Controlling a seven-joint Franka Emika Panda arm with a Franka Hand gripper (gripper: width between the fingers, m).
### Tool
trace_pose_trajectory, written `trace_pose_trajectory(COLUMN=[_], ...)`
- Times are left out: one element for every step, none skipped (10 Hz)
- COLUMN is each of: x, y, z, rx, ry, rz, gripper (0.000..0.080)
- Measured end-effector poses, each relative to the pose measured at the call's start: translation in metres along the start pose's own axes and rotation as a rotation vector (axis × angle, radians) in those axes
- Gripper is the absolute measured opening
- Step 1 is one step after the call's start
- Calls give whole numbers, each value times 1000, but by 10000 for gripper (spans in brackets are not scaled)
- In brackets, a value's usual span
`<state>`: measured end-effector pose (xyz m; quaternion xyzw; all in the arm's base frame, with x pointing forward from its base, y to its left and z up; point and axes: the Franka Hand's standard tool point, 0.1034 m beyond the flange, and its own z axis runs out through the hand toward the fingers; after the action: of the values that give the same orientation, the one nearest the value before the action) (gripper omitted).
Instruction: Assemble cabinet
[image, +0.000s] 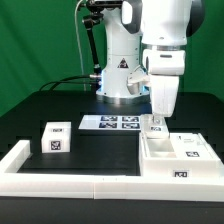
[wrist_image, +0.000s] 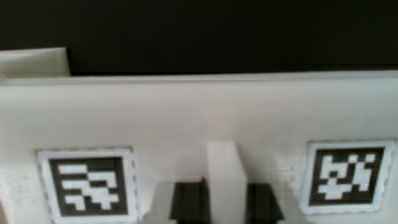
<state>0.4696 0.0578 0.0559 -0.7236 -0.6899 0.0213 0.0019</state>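
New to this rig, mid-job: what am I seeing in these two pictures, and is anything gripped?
The white machine is a robot arm with a two-finger gripper. The exterior view comes from a camera off the arm. The wrist view comes from one on its wrist, close to a blurred white wall with two tags. On the black table lie the cabinet's box body, a small tagged block, the flat marker board and a low white border rail. The gripper is shut behind the box body and seems to pinch a thin white piece, though that is hard to see.
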Motion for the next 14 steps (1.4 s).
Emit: trace_pose_trajectory(x=[0,0,1,4,3,0,0,1,1,2,3,5,6,5], y=[0,0,1,-1,-6,-9,-9,-7,-7,-5,-4,-4,-4,-4], z=[0,0,0,2,5,6,6,5,5,4,3,1,0,0], rx=[0,0,-7,-38,-57,-50,-53,-74,-70,-74,-75,-76,-77,-76], ry=[0,0,2,19,31,29,30,40,38,38,39,38,37,37], rz=[-1,0,2,3,4,8,10,11,12,13,17,17,16,17], gripper=[70,70,70,70,70,70,70,70,70,70,70,70,70,70])
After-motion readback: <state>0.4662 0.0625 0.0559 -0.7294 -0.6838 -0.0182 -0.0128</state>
